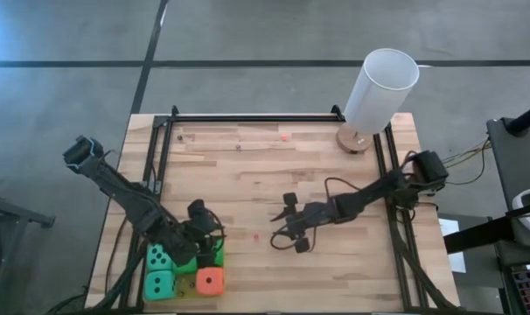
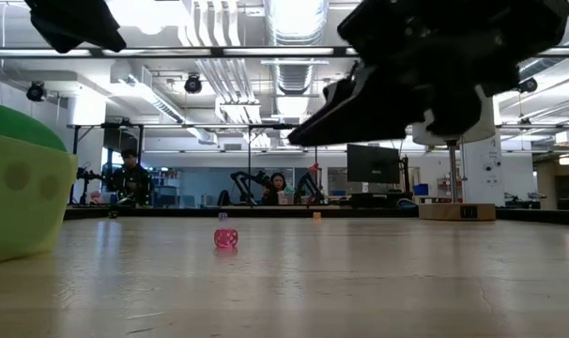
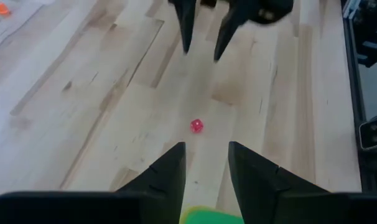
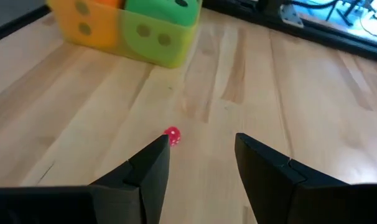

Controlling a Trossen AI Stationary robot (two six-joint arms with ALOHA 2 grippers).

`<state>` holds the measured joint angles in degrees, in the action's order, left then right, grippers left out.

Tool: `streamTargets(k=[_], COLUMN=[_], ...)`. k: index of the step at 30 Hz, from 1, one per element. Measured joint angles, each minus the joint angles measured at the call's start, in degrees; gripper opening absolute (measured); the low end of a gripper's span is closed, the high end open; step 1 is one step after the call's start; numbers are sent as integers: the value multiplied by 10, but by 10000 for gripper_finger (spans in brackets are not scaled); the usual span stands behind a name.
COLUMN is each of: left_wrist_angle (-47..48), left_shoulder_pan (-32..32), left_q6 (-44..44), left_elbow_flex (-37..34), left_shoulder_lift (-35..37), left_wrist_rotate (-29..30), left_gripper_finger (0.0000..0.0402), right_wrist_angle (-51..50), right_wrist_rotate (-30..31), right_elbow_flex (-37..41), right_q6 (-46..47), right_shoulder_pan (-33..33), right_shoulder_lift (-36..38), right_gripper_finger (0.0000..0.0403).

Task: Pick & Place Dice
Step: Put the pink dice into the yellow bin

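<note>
The dice are soft cubes clustered at the table's near left: a teal one (image 1: 160,256), a second teal one (image 1: 158,284), an orange-red one (image 1: 210,280) and two green ones (image 1: 218,255). All rest in a see-through yellow bin. My left gripper (image 1: 204,229) hovers just above a green die (image 3: 204,216) and stands open, with bare table and the edge of that die showing in the narrow gap between its fingers (image 3: 207,146). My right gripper (image 1: 281,229) is open low over the table's middle, pointing toward the cluster (image 4: 160,31). A tiny pink die (image 4: 172,134) lies just ahead of its fingertips.
A tall white cylinder (image 1: 380,92) stands on a round wooden base at the far right corner. Small bits (image 1: 284,136) lie near the far edge. Black rails (image 1: 394,219) frame the tabletop. People sit in the room beyond the table (image 2: 130,174).
</note>
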<state>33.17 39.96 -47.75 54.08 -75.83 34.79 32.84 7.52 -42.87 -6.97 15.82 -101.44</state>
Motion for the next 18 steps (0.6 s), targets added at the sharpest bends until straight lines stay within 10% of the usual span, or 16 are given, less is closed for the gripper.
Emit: streamTargets(k=[18], left_wrist_angle=[-8], left_shoulder_pan=[-3], left_q6=[0], left_elbow_flex=[0], left_shoulder_lift=[0], left_wrist_rotate=[0], left_gripper_finger=[120], right_wrist_angle=[28], right_wrist_rotate=[30], right_elbow_flex=[-87], right_q6=[139], right_shoulder_pan=[24], right_shoulder_lift=[-141], right_gripper_finger=[171])
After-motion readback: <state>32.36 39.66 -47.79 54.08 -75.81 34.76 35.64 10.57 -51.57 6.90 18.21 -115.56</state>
